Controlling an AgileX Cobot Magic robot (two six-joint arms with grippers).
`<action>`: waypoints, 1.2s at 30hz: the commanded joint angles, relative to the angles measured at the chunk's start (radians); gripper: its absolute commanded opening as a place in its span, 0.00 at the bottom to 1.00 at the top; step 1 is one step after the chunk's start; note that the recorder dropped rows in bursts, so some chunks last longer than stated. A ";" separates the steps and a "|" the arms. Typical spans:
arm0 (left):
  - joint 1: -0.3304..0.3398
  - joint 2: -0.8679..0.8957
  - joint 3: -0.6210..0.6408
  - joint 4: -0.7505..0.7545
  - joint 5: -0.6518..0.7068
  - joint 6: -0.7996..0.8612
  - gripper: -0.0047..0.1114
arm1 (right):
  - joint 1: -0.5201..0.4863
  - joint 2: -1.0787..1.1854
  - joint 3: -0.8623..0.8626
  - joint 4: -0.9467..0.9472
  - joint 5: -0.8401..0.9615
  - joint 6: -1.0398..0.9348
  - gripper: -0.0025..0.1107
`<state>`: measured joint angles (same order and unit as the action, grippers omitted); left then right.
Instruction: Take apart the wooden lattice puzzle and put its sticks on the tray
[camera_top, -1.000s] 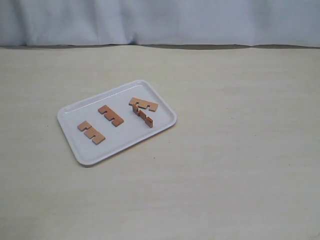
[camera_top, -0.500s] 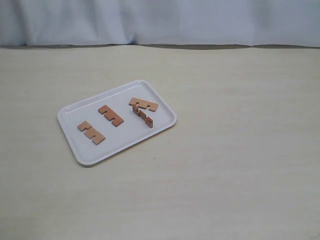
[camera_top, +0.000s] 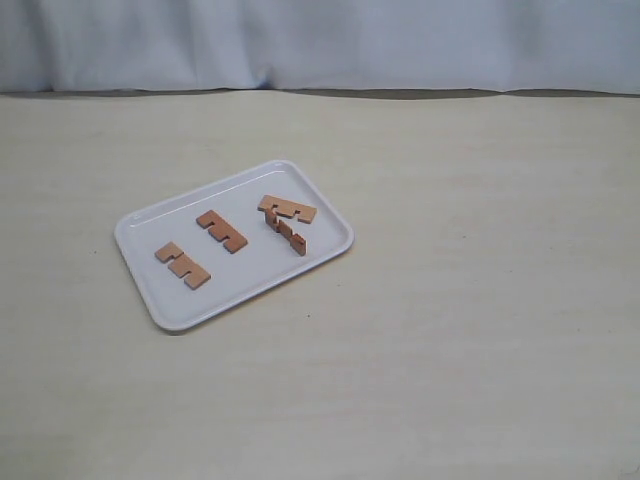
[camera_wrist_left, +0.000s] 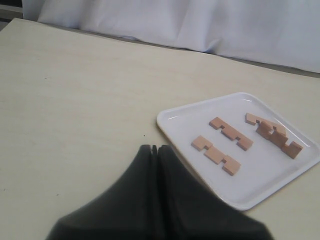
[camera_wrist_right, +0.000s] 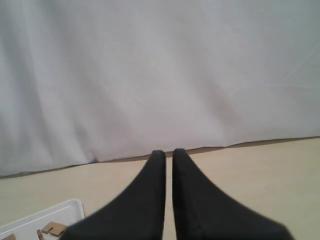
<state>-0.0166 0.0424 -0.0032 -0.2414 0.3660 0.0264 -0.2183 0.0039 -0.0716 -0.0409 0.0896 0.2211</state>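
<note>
The white tray (camera_top: 245, 275) lies left of centre on the table, and all the sticks rest on it. Two sticks (camera_top: 183, 265) (camera_top: 221, 230) lie flat and apart. A third stick (camera_top: 287, 208) leans on a fourth (camera_top: 288, 234) that stands on edge. No assembled lattice puzzle is in view. My left gripper (camera_wrist_left: 154, 148) is shut and empty, hovering over bare table short of the tray (camera_wrist_left: 260, 172). My right gripper (camera_wrist_right: 169, 152) is shut on nothing, raised and facing the backdrop, with a tray corner (camera_wrist_right: 62, 210) off to one side. Neither gripper appears in the exterior view.
A pale blue-white cloth backdrop (camera_top: 320, 45) runs along the table's far edge. The beige tabletop (camera_top: 480, 300) stretches around the tray on all sides.
</note>
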 joint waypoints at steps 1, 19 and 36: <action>-0.008 0.003 0.003 -0.003 -0.006 -0.002 0.04 | 0.000 -0.004 0.070 0.010 -0.069 0.001 0.06; -0.008 0.003 0.003 -0.003 -0.006 -0.002 0.04 | 0.000 -0.004 0.072 0.010 0.020 -0.066 0.06; -0.008 0.003 0.003 -0.003 -0.007 -0.002 0.04 | 0.000 -0.004 0.072 0.156 0.222 -0.261 0.06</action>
<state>-0.0166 0.0424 -0.0032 -0.2414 0.3660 0.0264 -0.2183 0.0039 -0.0035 0.1113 0.2728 -0.0293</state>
